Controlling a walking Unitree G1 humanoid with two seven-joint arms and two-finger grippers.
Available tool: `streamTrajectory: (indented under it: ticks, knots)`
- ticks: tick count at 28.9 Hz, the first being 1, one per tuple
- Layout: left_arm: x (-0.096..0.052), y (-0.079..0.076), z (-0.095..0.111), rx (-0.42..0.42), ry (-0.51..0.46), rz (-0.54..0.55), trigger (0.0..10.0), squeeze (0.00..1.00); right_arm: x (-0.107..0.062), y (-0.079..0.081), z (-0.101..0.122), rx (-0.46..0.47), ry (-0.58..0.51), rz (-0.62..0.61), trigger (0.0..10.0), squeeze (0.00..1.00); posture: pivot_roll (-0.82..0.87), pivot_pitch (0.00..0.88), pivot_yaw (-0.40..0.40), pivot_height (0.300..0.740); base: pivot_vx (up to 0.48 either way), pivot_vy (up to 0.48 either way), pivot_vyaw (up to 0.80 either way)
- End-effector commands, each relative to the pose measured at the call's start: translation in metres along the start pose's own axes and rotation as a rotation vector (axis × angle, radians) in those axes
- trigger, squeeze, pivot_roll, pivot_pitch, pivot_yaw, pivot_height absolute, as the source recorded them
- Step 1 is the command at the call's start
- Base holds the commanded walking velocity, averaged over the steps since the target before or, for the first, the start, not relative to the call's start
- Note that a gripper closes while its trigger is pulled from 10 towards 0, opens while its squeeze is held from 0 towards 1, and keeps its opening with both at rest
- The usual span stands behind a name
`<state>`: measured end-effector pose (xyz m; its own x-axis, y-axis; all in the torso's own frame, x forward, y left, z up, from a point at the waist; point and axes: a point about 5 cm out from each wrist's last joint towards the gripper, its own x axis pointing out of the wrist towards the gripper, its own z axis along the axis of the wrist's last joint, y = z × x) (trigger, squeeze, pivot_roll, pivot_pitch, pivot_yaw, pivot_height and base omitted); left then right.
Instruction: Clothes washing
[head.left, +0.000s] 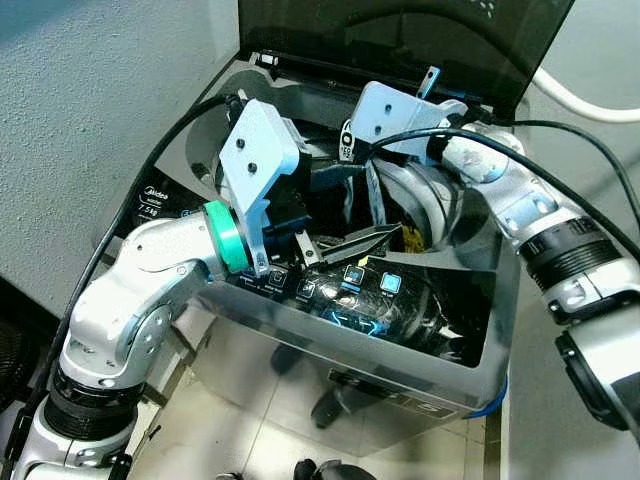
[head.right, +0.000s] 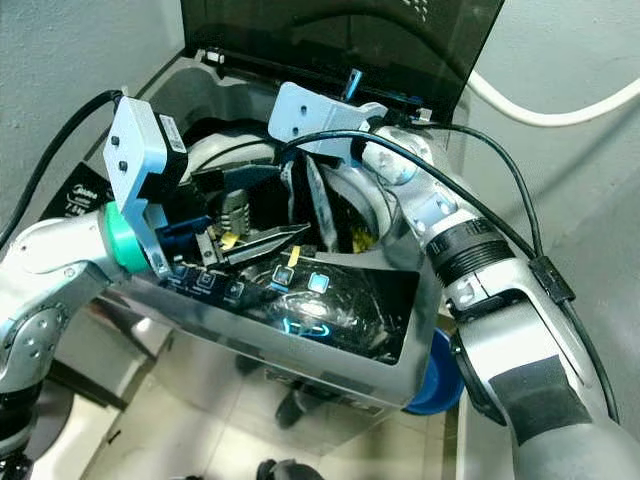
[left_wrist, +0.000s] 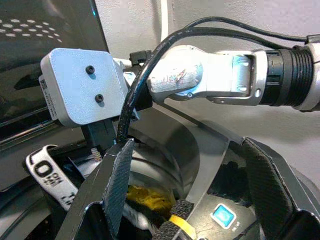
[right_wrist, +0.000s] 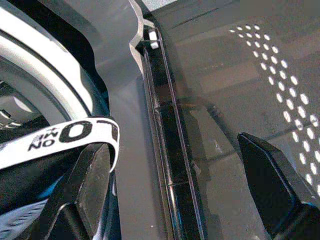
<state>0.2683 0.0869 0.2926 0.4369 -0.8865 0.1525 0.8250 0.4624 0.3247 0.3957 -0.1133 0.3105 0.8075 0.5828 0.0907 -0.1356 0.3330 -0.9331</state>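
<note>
The washing machine (head.left: 455, 375) stands with its dark lid (head.left: 400, 40) raised against the wall, and both arms reach into its top. Its drum (head.right: 240, 150), ringed by a white rim, already holds dark clothes (head.left: 330, 185), with a yellow item (left_wrist: 147, 197) lying deeper among them near the lit control panel (head.left: 365, 285) at the machine's front edge.

A white strap (right_wrist: 65, 137) with black print rises out of the drum and hangs over one finger of the right gripper (right_wrist: 177, 185), which sits at the back of the machine close to the lid hinge, fingers spread apart and clamping nothing. The left gripper (left_wrist: 192, 200) hovers at the front of the drum, just over the control panel, also spread wide.

The main risk, as I judge it, is that strap: if the right arm pulls away it could drag clothes back out of the drum, or leave the strap across the rim where the lid would trap it. The left gripper could also bump the panel buttons, and the arm cables (head.left: 520, 135) could snag on the lid.
</note>
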Motion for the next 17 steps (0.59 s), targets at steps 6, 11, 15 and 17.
streamTrajectory:
  ticks: [6, 11, 15, 17]
  knots:
    - [-0.003, 0.004, 0.007, 0.026, -0.025, 0.03, 10.0, 0.0, -0.009, -0.027, 0.005, -0.022, -0.076, -0.052, 10.0, 1.0, 0.09, 0.111, 0.005, 0.74, 0.0, 0.0, 0.0]
    - [-0.003, 0.005, 0.006, 0.026, -0.022, 0.031, 10.0, 0.0, -0.021, -0.049, 0.006, 0.098, -0.159, -0.175, 10.0, 1.0, 0.09, 0.112, 0.008, 0.74, 0.0, 0.0, 0.0]
    - [-0.003, 0.005, 0.006, 0.027, -0.02, 0.032, 10.0, 0.0, -0.028, -0.059, 0.004, 0.22, -0.204, -0.253, 10.0, 0.0, 0.09, 0.11, 0.011, 0.74, 0.0, 0.0, 0.0]
    - [-0.003, 0.006, 0.007, 0.028, -0.017, 0.031, 10.0, 0.0, -0.052, -0.08, -0.013, 0.49, -0.279, -0.513, 10.0, 0.0, 0.1, 0.108, 0.016, 0.74, 0.0, 0.0, 0.0]
